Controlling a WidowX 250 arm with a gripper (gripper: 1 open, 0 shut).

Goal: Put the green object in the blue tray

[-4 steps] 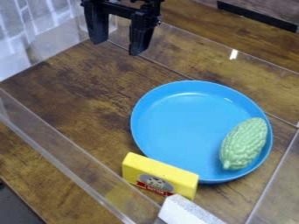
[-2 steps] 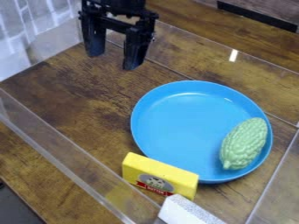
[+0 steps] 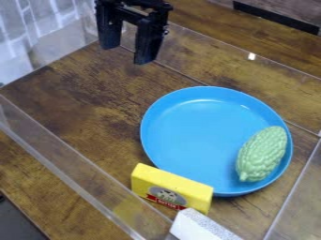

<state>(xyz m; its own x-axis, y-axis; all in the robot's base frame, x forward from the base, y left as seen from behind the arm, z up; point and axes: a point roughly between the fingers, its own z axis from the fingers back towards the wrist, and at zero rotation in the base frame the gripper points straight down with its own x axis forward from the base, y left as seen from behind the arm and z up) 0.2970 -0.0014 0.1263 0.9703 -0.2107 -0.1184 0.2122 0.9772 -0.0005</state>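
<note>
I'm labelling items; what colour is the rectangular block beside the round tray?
Yellow, on the rectangular block; the camera view shows it.

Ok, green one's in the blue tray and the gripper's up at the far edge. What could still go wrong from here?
The green object lies right against the tray's right rim, so a bump to the blue tray could perhaps tip it over the edge. The yellow block sits tight by the tray's near rim; nudging either might shift the other. The gripper hangs open beyond the tray, so a low sweep back could catch the far rim.
</note>
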